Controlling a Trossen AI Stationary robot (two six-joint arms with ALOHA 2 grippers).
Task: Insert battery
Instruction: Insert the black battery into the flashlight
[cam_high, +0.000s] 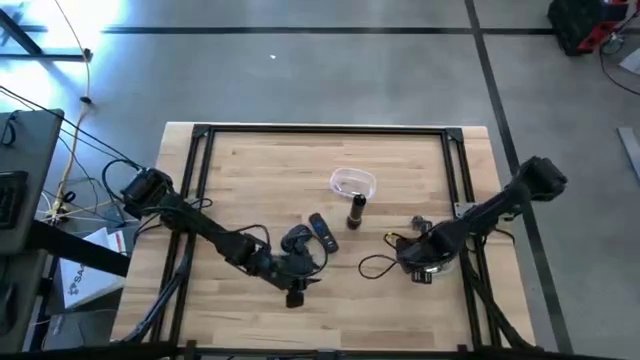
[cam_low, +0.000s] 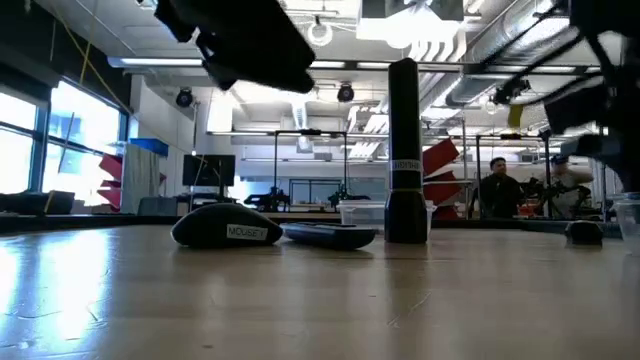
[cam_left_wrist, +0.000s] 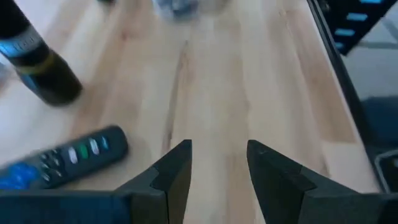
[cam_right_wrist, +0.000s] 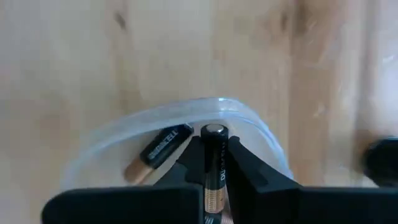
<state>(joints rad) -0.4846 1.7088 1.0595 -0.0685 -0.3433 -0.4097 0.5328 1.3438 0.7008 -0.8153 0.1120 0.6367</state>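
Observation:
My right gripper (cam_right_wrist: 214, 149) is shut on a black and copper battery (cam_right_wrist: 213, 163), inside the rim of a clear round cup (cam_right_wrist: 124, 140) at the table's right (cam_high: 432, 268). A second battery (cam_right_wrist: 155, 155) lies in the cup. My left gripper (cam_left_wrist: 217, 149) hangs open over bare wood near the front edge (cam_high: 295, 290). Just beyond it are a dark mouse (cam_high: 296, 240) and a dark remote (cam_left_wrist: 62, 158). A black flashlight (cam_high: 356, 210) stands upright at mid-table. My right gripper pinches the battery's sides (cam_right_wrist: 213, 146) between its two fingers, just behind its silver end (cam_right_wrist: 214, 130). The fingers come from above and lie along the battery, whose silver end points up out of the cup. Whether the other end touches the cup's bottom, I cannot tell.
A clear plastic container (cam_high: 352, 183) sits behind the flashlight. A small dark part (cam_high: 420, 224) lies left of my right gripper. A black metal frame (cam_high: 200, 130) runs around the table's edge. People work in the room behind (cam_low: 497, 185).

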